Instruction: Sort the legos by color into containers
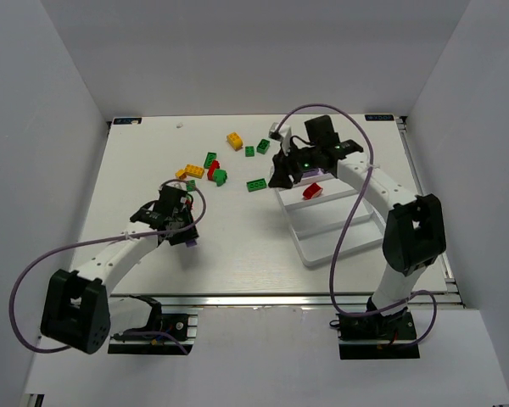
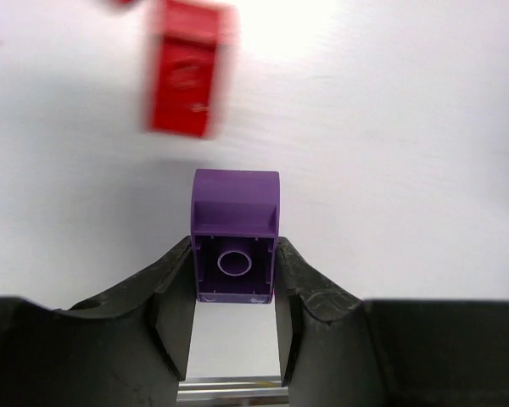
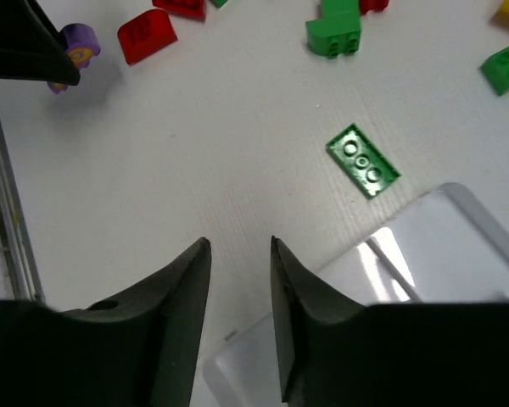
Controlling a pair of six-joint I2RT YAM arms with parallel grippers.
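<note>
Between the fingertips of the left gripper (image 2: 234, 264) sits a purple brick (image 2: 235, 212), its hollow underside turned toward the wrist camera. The two black fingers (image 2: 171, 288) press against its left and right sides, pinching it. From above, this brick lies at the near-left part of the white table (image 1: 237, 246), close to a red brick. Just beyond it in the left wrist view is a blurred red brick (image 2: 187, 72).

Farther back on the table the loose legos (image 1: 220, 176) are scattered in green, red and yellow-orange, among them an orange brick (image 1: 234, 139) near the far edge and a green plate (image 3: 363, 159) close to the tray's corner.

To the right lies the white tray (image 1: 339, 246), set at a slant. A red piece (image 1: 312, 192) rests in its far end, with a purple piece (image 1: 310, 175) just beyond it; which compartment each is in I cannot tell.

The right gripper (image 3: 237, 259) hangs over the table beside the tray's far-left corner, its fingers a little apart with nothing between them.
</note>
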